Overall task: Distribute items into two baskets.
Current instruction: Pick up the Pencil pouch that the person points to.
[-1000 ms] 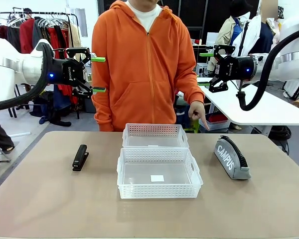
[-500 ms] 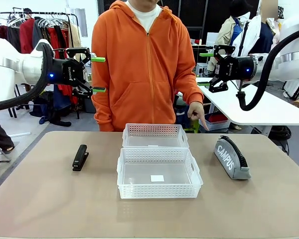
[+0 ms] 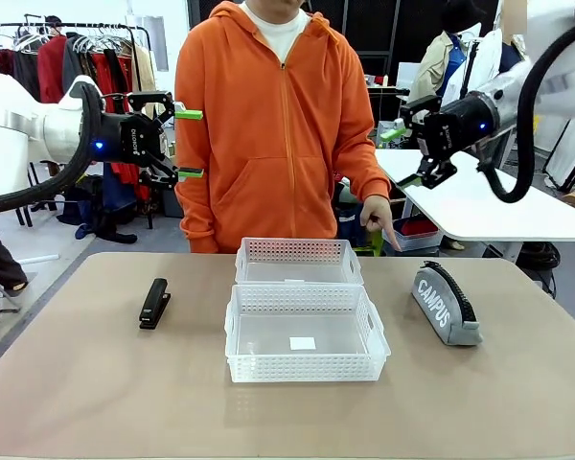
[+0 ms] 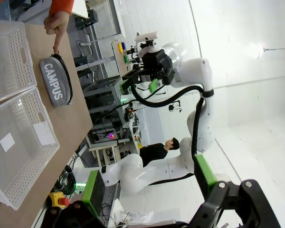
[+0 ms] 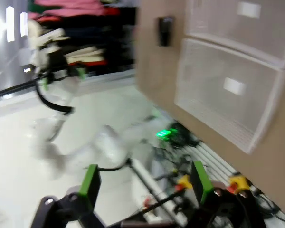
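Translucent plastic sat closest: the near basket (image 3: 307, 369) and, touching it behind, the far basket (image 3: 297, 251) held neither item. The stapler (image 3: 154, 303) lay on the table (image 3: 77, 402) well below the left gripper (image 3: 190, 144); the pencil case (image 3: 445, 305) lay well below the fingers of the right gripper (image 3: 402, 156). A person's hand (image 3: 379, 213) pointed down near the case. Both grippers hung high, fingers spread wide, holding nothing. By my judgement, sorting had not begun; the next move called for one gripper to descend and straddle its item.
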You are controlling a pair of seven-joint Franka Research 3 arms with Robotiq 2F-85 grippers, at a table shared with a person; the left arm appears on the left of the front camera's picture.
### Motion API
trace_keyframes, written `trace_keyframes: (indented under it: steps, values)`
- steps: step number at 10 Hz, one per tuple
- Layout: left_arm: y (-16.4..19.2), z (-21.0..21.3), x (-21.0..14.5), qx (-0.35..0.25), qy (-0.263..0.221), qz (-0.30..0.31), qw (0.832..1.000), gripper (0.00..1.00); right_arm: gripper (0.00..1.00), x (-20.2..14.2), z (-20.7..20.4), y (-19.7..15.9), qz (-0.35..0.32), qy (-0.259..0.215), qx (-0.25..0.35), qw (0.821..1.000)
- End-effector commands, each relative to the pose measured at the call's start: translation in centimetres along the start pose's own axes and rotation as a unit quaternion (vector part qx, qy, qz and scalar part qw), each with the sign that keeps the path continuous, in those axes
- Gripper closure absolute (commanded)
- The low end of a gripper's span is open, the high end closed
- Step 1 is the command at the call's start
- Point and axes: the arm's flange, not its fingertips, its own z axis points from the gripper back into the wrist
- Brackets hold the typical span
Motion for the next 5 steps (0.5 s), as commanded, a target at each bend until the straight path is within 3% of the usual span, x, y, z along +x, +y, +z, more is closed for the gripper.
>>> trace_keyframes:
  steps: [1,3,5]
  values:
    - [-0.1,0.1,0.0,0.0,-0.001,-0.001,1.0,0.0,0.0,-0.9,0.6,2.0,0.024,0.006,-0.134,0.991]
    - [-0.1,0.1,0.0,0.0,-0.001,-0.001,1.0,0.0,0.0,-2.6,0.7,1.8,0.009,0.019,-0.265,0.964]
    - [-0.1,0.1,0.0,0.0,-0.001,-0.001,1.0,0.0,0.0,-3.2,0.4,-0.4,0.004,0.029,-0.355,0.935]
